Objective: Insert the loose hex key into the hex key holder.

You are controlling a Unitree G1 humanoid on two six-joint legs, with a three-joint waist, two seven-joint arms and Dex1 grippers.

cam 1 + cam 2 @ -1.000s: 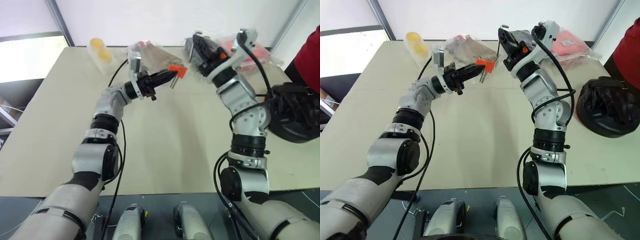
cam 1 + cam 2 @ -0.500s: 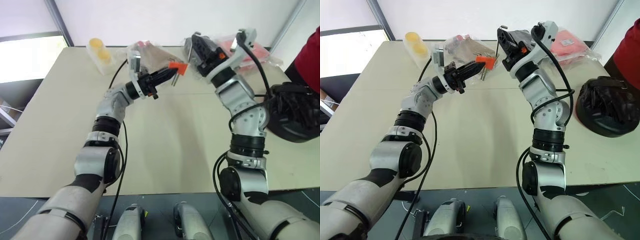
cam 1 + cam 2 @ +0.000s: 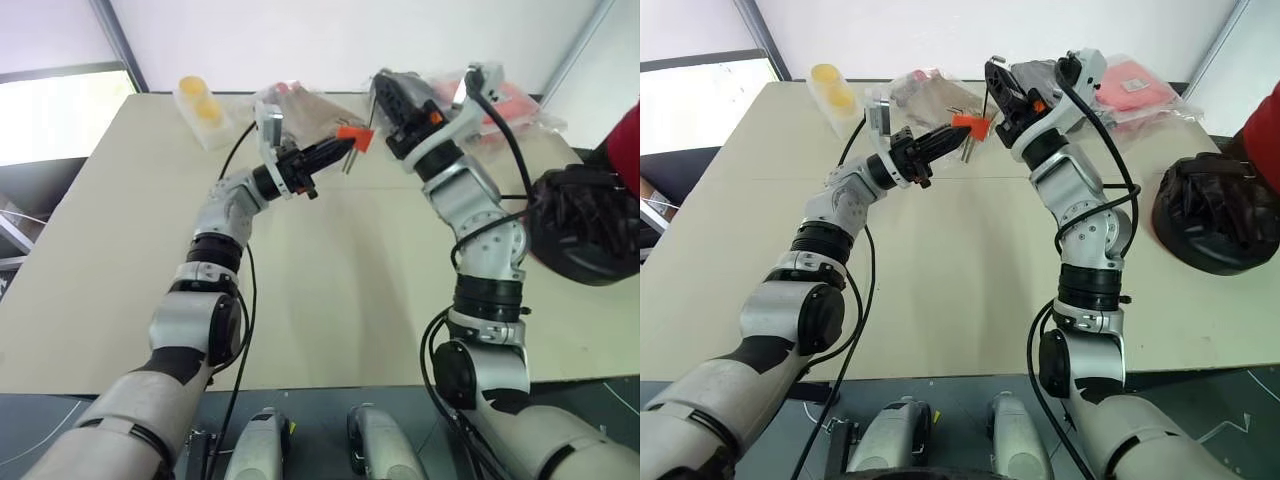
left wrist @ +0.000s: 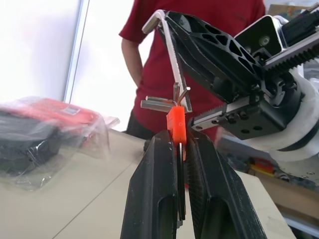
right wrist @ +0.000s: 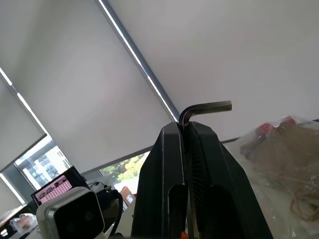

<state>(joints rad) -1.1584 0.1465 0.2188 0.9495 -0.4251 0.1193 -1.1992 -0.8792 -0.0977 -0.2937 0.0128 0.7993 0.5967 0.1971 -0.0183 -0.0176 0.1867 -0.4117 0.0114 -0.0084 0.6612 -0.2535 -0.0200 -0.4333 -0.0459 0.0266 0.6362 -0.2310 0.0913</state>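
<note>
Broadly, a beige tabletop takes up the middle of the head views, and both arms reach up over it toward the upper centre of the frame. A black bag-like object sits at the right edge, with a person in a red top standing behind the tabletop in the left wrist view. Along the top edge lie a red packet in clear plastic at the upper right, a brownish bag in clear wrap at the upper centre, and a clear packet with yellow rounds at the upper left.

The left gripper comes in from the lower left, its fingers clamped on the hex key holder, a small orange block held above the tabletop in the upper centre of the frame (a few short grey keys stick out of its far end). The right gripper comes in from the right, just beside the holder, its fingers pressed together on the loose hex key. The long shank is pinched between them and the short bent end sticks out past the fingertips. In the left wrist view the key's lower end reaches down beside the holder's protruding keys; whether it touches them cannot be told.
</note>
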